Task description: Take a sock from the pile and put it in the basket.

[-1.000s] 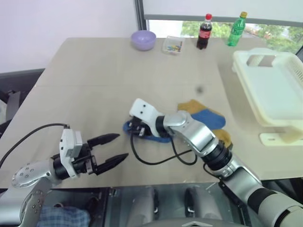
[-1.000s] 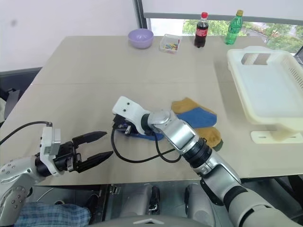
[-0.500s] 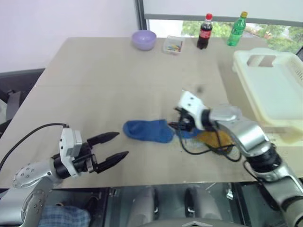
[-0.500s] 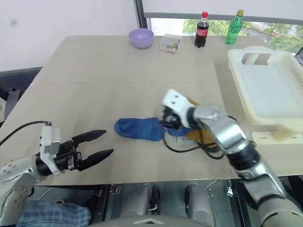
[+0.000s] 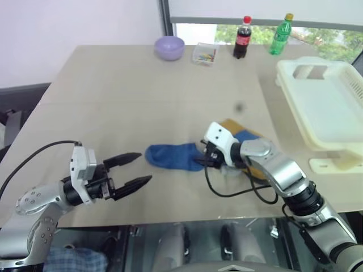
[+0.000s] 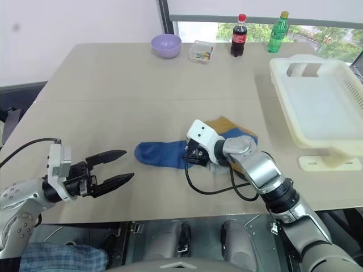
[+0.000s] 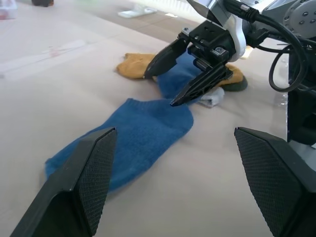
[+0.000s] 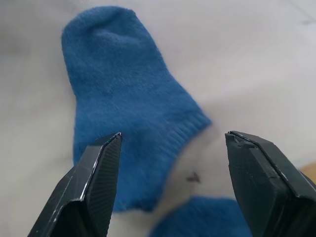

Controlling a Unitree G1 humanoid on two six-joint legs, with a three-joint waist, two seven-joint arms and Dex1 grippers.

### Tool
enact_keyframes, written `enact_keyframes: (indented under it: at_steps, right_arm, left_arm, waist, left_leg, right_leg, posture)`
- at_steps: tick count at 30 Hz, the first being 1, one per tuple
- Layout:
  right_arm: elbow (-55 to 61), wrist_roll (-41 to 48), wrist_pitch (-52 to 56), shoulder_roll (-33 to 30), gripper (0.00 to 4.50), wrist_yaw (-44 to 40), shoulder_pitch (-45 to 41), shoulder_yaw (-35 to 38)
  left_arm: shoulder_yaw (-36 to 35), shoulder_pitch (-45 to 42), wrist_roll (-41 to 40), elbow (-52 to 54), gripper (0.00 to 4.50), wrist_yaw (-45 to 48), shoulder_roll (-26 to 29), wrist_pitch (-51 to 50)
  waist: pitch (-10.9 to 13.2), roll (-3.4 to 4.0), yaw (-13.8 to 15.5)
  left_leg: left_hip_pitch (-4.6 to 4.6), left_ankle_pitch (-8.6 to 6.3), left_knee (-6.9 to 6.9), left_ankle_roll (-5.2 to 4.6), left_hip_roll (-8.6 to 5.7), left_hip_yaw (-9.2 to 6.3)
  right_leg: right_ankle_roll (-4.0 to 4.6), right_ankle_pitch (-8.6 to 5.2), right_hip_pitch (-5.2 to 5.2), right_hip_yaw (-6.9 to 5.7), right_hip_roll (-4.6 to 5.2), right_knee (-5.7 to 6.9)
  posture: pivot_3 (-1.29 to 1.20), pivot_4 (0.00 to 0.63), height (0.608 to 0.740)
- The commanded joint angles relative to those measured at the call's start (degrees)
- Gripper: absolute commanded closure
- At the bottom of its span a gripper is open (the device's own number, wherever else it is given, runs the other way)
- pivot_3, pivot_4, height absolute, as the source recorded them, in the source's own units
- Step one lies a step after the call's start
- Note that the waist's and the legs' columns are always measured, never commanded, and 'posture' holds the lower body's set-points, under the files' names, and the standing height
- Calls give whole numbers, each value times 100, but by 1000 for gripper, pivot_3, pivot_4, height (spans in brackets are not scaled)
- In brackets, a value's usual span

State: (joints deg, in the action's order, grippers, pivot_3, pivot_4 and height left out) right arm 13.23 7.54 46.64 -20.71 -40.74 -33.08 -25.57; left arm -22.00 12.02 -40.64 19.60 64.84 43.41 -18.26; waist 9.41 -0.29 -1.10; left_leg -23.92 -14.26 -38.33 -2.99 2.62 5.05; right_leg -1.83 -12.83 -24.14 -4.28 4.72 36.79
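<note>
Right now I have the right gripper (image 6: 189,157) poised over the cuff end of a single blue sock (image 6: 160,154), which lies flat on the table (image 6: 113,90) just left of the pile (image 6: 238,141). Its two black fingers stand apart, one on each side of the cuff, and nothing is clamped between them; the right wrist view shows the sock's ribbed edge in the gap, with bare tabletop beyond it. The left wrist view shows the lower fingertip close to the fabric, though I cannot tell whether it touches.

The pile itself sits near the middle of the table: a mustard-yellow sock (image 6: 222,124), more blue fabric and a pale scrap beneath the right wrist. The white slotted basket (image 6: 317,107) is at the far right, well apart from the socks, and I can see no sock in it.

My left gripper (image 6: 110,168) hovers at the near left, fingers spread wide, holding nothing, pointing toward the blue sock's toe.

I judge this to be the pick step, with the sock singled out but not yet gripped. Next I would sink the right fingers onto the cuff and close them, taking enough fabric that it does not slip, then lift clear before swinging right to the basket. The cable looping under the right wrist lies close to the pile, so I would watch it does not drag the other socks.
</note>
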Motion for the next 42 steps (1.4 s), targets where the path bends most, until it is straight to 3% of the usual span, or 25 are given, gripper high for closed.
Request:
enact_keyframes:
  at_steps: [1, 2, 5, 8, 9, 24, 28, 34, 40, 42]
  right_arm:
    - [66, -19, 261, -103, 1466, -80, -44, -131]
    - [68, -17, 314, -130, 1466, -107, -49, -167]
    - [104, -47, 275, -200, 2714, -182, -51, -283]
    - [158, -80, 44, -267, 4249, -300, -44, -384]
    - [168, -112, -67, -301, 4437, -343, -45, -428]
    - [329, -79, -2190, -1170, 4437, -2128, 150, -785]
    - [314, -163, -1917, -1150, 4437, -2182, 97, -740]
    - [863, -4, -509, -972, 4437, -1778, 392, -680]
    - [1026, 244, 507, -104, 4437, -870, 518, -340]
    - [1085, 300, 576, -60, 3853, -803, 539, -317]
  left_arm:
    - [-145, 98, -16, 165, 397, 21, 35, 60]
    - [-153, 108, -24, 172, 397, 10, 33, 57]
    - [-169, 126, -34, 169, 397, -12, 37, 60]
    - [-181, 126, -42, 155, 397, -21, 43, 58]
    - [-183, 120, -39, 137, 397, -17, 45, 63]
    - [-437, 98, 118, -297, 397, 59, 91, 265]
    - [-428, 47, 123, -354, 397, 121, 120, 274]
    - [-382, 46, 159, -344, 397, 156, 124, 248]
    - [-261, -51, 202, -422, 397, 223, 153, 247]
    - [-230, -97, 216, -454, 397, 238, 154, 247]
  waist:
    - [0, 0, 20]
    - [1, 0, 21]
    - [1, 0, 22]
    - [1, 1, 22]
    - [1, 0, 22]
    - [2, -1, 31]
    - [3, -4, 37]
    - [3, -5, 38]
    - [3, -5, 33]
    - [3, -5, 40]
  left_leg:
    - [0, -1, 0, 0, -1, 0]
    - [0, -1, 1, -2, -1, 0]
    - [-1, -6, 1, -10, 0, -2]
    - [0, -10, 1, -17, 0, -4]
    - [0, -10, 1, -17, 1, -4]
    - [0, -11, 0, -18, 1, -5]
    - [0, -11, -1, -18, 0, -4]
    - [0, -11, 0, -17, 2, -6]
    - [0, -14, 0, -11, 4, -9]
    - [0, -24, 0, 6, 4, -13]
  right_leg:
    - [5, -3, 0, 0, 2, -1]
    - [5, -3, 0, 0, 2, -1]
    - [6, -4, -1, -1, 3, 0]
    - [6, -4, -1, -3, 1, 1]
    - [6, -4, -1, -3, 1, 1]
    - [-2, -8, -1, -5, -1, -1]
    - [5, -5, 0, -5, 2, 0]
    - [7, -5, -1, -6, 7, -1]
    - [8, -4, -1, -8, 28, 1]
    - [8, -4, -6, -13, 28, 1]
  posture:
    - [0, 150, 733]
    - [0, 150, 733]
    - [0, 150, 733]
    - [0, 150, 733]
    - [0, 150, 733]
    - [0, 150, 733]
    - [0, 150, 733]
    - [0, 150, 733]
    - [0, 150, 733]
    - [0, 150, 733]
